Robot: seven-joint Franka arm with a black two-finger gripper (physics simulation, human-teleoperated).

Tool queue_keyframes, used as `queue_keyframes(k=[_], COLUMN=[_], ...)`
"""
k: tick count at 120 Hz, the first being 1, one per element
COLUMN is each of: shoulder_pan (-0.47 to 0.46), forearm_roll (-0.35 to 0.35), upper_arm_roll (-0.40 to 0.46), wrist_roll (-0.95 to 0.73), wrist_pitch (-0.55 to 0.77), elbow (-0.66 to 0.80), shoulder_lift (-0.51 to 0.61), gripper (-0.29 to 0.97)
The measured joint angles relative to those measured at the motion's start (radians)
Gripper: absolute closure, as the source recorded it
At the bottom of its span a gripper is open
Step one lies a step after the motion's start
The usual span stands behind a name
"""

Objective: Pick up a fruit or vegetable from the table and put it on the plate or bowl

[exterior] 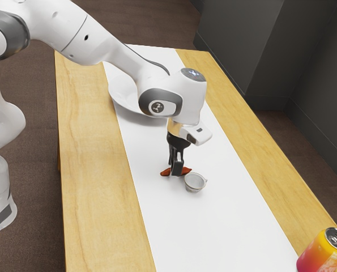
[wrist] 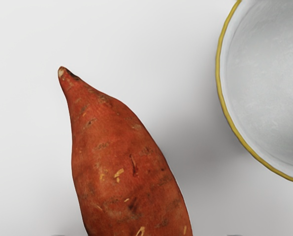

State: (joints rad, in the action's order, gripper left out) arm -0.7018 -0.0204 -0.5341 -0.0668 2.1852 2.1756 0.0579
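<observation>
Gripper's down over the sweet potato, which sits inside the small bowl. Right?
No. The sweet potato lies on the white runner beside the small bowl, not inside it; the wrist view shows a gap between them. The gripper is down over it.

Tapered reddish sweet potato [wrist: 124, 167] flat just beside, seemingly clear of, gold-rimmed white bowl [wrist: 269, 83]

You see a sweet potato [wrist: 126, 177] lying on a plain white surface [wrist: 62, 39], its reddish-orange skin flecked with pale scars and small dark pits. Its narrow end tapers to a little pale tip, while the thick end runs out past the picture's edge. Beside it, clearly apart, sits a white bowl [wrist: 269, 83] with a thin yellow rim, cut off by the frame. A soft shadow lies on the surface between the two.
</observation>
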Motion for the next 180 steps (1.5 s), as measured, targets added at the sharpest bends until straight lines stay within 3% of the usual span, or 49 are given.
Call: queue_keyframes(k=[58, 85, 132, 160, 180], shoulder_pan=[0.004, 0.005, 0.043, 0.051, 0.079], forearm_roll=[-0.007, -0.014, -0.015, -0.021, -0.008], upper_arm_roll=[0.000, 0.000, -0.001, -0.060, -0.169], wrist_roll=[-0.008, -0.009, -0.008, -0.012, -0.015], wrist_pitch=[0.003, 0.003, -0.013, -0.129, -0.259], elbow=[0.003, 0.002, -0.013, -0.196, -0.326], shoulder_lift=[-0.019, -0.021, -0.002, 0.114, 0.179], gripper=[0.36, 0.51, 0.53, 0.53, 0.54])
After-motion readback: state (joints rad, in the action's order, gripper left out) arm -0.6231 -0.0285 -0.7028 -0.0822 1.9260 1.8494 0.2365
